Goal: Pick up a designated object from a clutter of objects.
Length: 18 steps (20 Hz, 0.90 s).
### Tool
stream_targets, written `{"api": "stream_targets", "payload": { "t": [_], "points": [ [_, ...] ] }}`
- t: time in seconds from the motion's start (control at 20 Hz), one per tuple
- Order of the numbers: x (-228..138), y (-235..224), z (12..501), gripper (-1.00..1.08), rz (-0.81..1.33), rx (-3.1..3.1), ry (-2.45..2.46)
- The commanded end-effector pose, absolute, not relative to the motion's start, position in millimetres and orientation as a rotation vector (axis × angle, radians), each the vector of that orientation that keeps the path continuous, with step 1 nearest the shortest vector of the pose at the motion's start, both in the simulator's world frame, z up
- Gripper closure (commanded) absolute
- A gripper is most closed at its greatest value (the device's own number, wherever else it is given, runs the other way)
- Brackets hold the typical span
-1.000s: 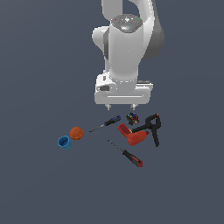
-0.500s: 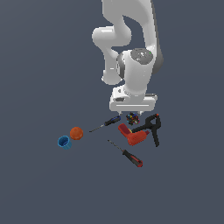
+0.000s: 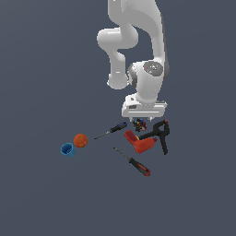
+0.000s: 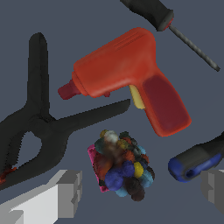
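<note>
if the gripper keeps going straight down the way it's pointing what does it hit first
Most likely the marble clump: in the wrist view it sits between the open gripper fingers. The blue-handled screwdriver lies close to one finger and the black clamp near the other, so either could be clipped; depth is unclear.

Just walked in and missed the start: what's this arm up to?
The arm has dropped low over a cluster of tools, its open gripper straddling the marble clump, one finger on each side, nothing grasped yet. The clump sits between the black clamp, the red drill and the blue screwdriver. An orange ball and blue cup lie apart.
</note>
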State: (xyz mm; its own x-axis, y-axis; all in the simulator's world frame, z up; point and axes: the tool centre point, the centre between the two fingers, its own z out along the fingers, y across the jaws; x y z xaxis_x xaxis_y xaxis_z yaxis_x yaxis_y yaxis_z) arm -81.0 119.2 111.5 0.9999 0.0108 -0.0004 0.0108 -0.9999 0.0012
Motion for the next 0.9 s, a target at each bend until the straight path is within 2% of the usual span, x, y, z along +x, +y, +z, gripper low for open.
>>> {"api": "stream_targets", "payload": {
  "t": [0.0, 0.45, 0.85],
  "points": [
    [-86, 123, 106, -0.92, 0.0, 3.141, 0.018],
    [-89, 124, 99, -0.92, -0.001, 3.141, 0.02],
    [-90, 125, 68, -0.92, -0.001, 3.142, 0.02]
  ]
}}
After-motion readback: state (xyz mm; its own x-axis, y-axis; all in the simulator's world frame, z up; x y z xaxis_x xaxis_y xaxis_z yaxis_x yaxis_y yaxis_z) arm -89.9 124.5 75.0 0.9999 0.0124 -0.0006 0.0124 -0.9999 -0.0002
